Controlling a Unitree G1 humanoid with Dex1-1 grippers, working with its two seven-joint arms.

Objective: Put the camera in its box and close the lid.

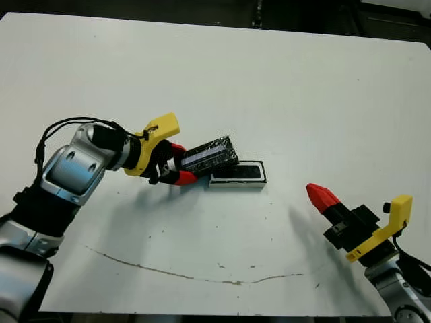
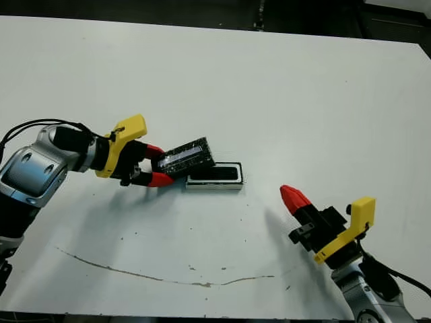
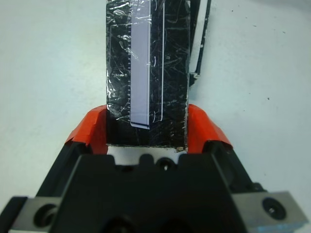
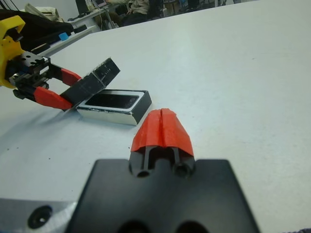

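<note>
One lid (image 1: 210,156), one box (image 1: 237,174) and one camera (image 1: 237,172) sit near the centre of the white surface (image 1: 269,87); the camera lies inside the box, and the lid's silver-blue stripe carries no readable writing. The left gripper (image 1: 180,163) has its jaws clamped on the lid's end, tilted, at the box's 10 o'clock, its far end over the box's edge; the right gripper (image 1: 322,196) rests at 4 o'clock, jaws pressed together, empty.

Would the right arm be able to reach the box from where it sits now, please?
Probably yes. The right gripper, shut and empty, points toward the box across bare table. Only the lid, held tilted by the left gripper, overhangs the box's far end.
</note>
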